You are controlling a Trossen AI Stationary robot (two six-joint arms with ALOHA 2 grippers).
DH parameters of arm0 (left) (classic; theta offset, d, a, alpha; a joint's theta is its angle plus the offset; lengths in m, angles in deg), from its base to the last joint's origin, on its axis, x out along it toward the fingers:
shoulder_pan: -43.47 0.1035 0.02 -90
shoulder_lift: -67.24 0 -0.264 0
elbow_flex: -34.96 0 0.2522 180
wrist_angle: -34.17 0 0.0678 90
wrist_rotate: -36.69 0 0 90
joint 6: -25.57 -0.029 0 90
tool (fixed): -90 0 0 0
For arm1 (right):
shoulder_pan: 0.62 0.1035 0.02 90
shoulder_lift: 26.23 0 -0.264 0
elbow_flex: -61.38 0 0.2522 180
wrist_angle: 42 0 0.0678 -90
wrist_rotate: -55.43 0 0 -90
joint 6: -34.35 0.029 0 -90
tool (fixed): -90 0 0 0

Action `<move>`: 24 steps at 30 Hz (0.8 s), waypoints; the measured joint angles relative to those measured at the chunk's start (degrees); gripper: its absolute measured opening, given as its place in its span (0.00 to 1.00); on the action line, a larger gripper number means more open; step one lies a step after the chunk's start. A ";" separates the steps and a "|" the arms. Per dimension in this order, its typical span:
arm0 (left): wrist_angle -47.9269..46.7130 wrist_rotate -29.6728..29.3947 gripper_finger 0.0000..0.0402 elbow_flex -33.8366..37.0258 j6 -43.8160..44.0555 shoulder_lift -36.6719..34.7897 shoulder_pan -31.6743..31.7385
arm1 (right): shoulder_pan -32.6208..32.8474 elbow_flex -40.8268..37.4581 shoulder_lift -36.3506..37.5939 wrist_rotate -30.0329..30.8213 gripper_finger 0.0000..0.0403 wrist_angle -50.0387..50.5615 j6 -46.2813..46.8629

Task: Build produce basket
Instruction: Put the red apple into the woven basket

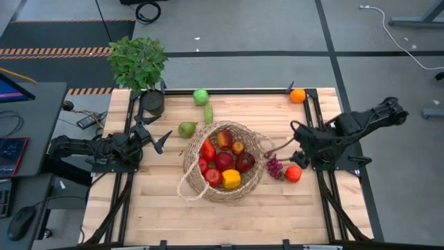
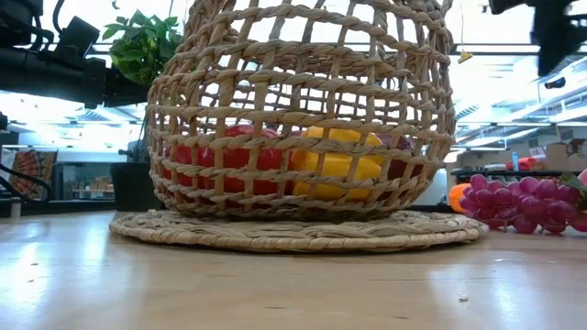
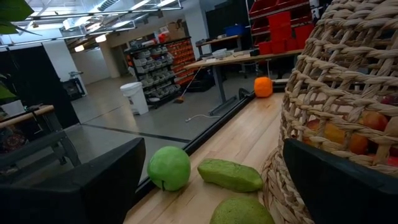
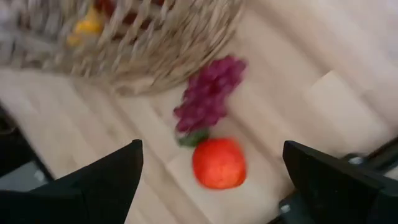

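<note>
Round tan woven wicker basket (image 1: pixel 223 161) sits mid-table, already loaded with red, orange and yellow pieces. The leftovers ring it, I'd guess so either arm can reach its own side. My right gripper (image 1: pixel 283 148) hovers on the right over the purple grape bunch (image 4: pixel 208 93) and round red fruit (image 4: pixel 218 163), fingers spread wide, holding nothing. Left gripper (image 1: pixel 156 134), also wide and empty, faces the green pear (image 1: pixel 186 129), round green apple (image 3: pixel 168 168) and long green vegetable (image 3: pixel 229 175) on the far left.

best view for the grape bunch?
Right wrist view: the grapes lie whole and unblocked beside the basket. High view shows them small; low view cuts them at the frame edge; left wrist view shows none.
</note>
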 joint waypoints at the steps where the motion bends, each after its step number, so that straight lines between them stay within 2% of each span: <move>1: 0.02 0.00 0.97 -0.02 0.00 0.00 0.01 | 1.24 -0.96 0.32 -0.43 0.97 -0.81 1.19; 8: 0.02 -0.01 0.97 0.00 0.00 0.00 0.02 | 11.35 -4.56 0.83 1.35 0.97 -6.06 5.95; 19: 0.01 0.00 0.97 -0.01 0.00 0.00 0.00 | 24.24 -4.95 -8.91 3.29 0.96 -6.14 3.65; 22: 0.00 0.01 0.97 -0.02 0.00 0.00 0.00 | 27.69 -4.95 -10.30 6.85 0.96 -6.31 6.71; 24: 0.00 -0.01 0.97 -0.02 0.00 0.00 0.00 | 30.99 -4.95 -10.79 11.79 0.96 -6.11 10.91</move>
